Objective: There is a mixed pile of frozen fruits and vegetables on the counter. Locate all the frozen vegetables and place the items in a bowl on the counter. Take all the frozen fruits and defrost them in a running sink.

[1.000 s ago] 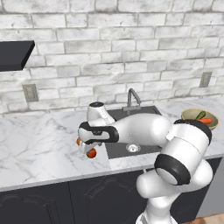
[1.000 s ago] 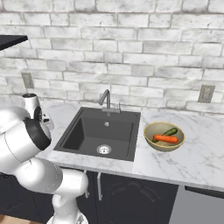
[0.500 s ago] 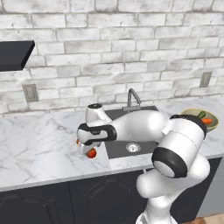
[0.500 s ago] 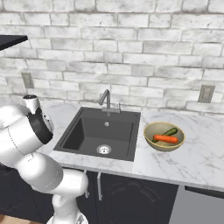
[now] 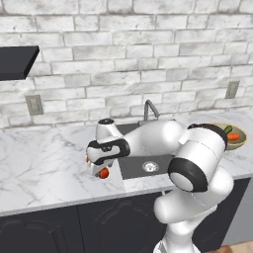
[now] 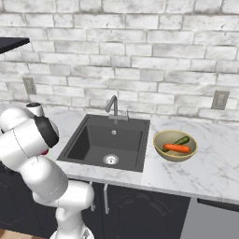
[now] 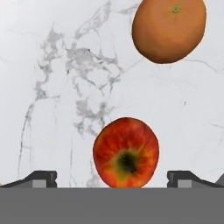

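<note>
- Left base view: pincer (image 5: pixel 98 170) low over the table (image 5: pixel 44 168), just left of the sink (image 5: pixel 143 165), pointing down. Apple (image 5: pixel 103 173) right beneath it, red and shiny, resting on the marble. Bowl (image 5: pixel 232 140) well right of the sink, carrot inside.
- Right base view: bowl (image 6: pixel 175 146) just right of the sink (image 6: pixel 109 144), holding carrot (image 6: pixel 177 148) and green stick (image 6: pixel 179 141); vegetables look done, so fruits probably left. Basin dry-looking, no water seen from the faucet (image 6: pixel 112 105).
- Hand view: pincer (image 7: pixel 113 178) spread wide, gripping nothing. Apple (image 7: pixel 126 152) centred between the two tips, round with no long axis, dark stem hollow facing the camera, red fading to yellow. Orange (image 7: pixel 169 27) beyond the apple and off to one side, apart from it, dull and dimpled. Likely next: straight descent and close on the apple.
</note>
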Tool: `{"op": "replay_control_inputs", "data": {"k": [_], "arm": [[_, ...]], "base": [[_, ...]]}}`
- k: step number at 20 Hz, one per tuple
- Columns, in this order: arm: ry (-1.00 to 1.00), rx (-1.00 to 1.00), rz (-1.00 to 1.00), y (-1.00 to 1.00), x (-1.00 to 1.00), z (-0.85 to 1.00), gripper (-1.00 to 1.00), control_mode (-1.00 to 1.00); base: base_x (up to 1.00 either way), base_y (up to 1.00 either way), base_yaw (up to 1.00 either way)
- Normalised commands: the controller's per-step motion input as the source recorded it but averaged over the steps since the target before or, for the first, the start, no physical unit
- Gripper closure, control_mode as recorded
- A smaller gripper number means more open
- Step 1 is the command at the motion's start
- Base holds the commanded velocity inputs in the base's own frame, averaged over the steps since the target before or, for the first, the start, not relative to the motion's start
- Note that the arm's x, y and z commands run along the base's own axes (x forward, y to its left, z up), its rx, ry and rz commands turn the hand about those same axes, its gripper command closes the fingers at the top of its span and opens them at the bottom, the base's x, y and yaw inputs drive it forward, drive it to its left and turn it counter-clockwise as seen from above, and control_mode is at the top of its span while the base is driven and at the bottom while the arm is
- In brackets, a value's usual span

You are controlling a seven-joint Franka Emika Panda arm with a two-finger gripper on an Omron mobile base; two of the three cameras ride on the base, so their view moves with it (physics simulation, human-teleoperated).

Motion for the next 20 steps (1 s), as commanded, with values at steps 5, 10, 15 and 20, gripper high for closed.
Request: {"op": "replay_control_inputs", "data": {"k": [5, 10, 15, 20], "arm": [[0.01, 0.00, 0.00, 0.02, 0.13, -0.13, -1.00, -1.00], [0.01, 0.00, 0.00, 0.08, 0.09, -0.15, -1.00, -1.00], [0.02, 0.00, 0.00, 0.09, 0.05, -0.12, -1.00, -1.00], [0.03, 0.00, 0.00, 0.02, 0.03, -0.12, -1.00, -1.00]], "base": [[0.00, 0.00, 0.00], [0.00, 0.00, 0.00], [0.00, 0.00, 0.00], [0.00, 0.00, 0.00]]}}
